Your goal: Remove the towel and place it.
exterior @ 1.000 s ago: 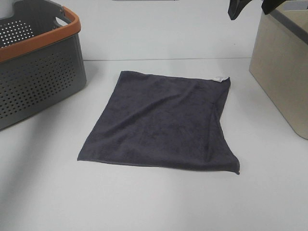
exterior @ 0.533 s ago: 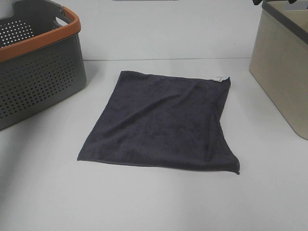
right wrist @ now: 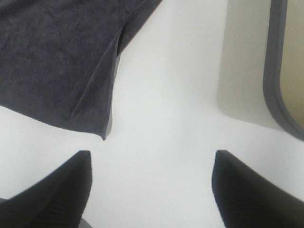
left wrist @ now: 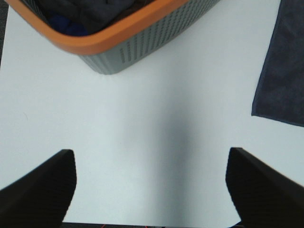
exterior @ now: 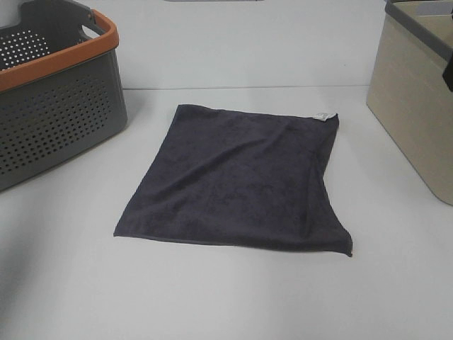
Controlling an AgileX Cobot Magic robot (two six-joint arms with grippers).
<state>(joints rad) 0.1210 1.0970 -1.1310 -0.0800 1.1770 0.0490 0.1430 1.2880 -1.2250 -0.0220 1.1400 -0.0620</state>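
Observation:
The dark charcoal towel [exterior: 237, 177] lies spread flat on the white table, a small white tag [exterior: 323, 117] at its far right corner. An edge of the towel [left wrist: 281, 71] shows in the left wrist view, and a folded corner of the towel [right wrist: 61, 61] in the right wrist view. My left gripper [left wrist: 151, 190] is open above bare table between the basket and the towel, holding nothing. My right gripper [right wrist: 151, 190] is open above bare table between the towel's corner and the beige bin, also holding nothing. In the high view only a dark bit of the right arm [exterior: 449, 71] shows at the right edge.
A grey perforated basket with an orange rim [exterior: 56, 92] stands at the back left, dark cloth inside it [left wrist: 90, 14]. A beige bin with a grey rim [exterior: 414, 99] stands at the right. The white table [exterior: 226, 297] extends in front of the towel.
The dark gripper seen at the high view's top right a second ago has left that spot; a dark part now shows at the right edge. The towel has not moved.

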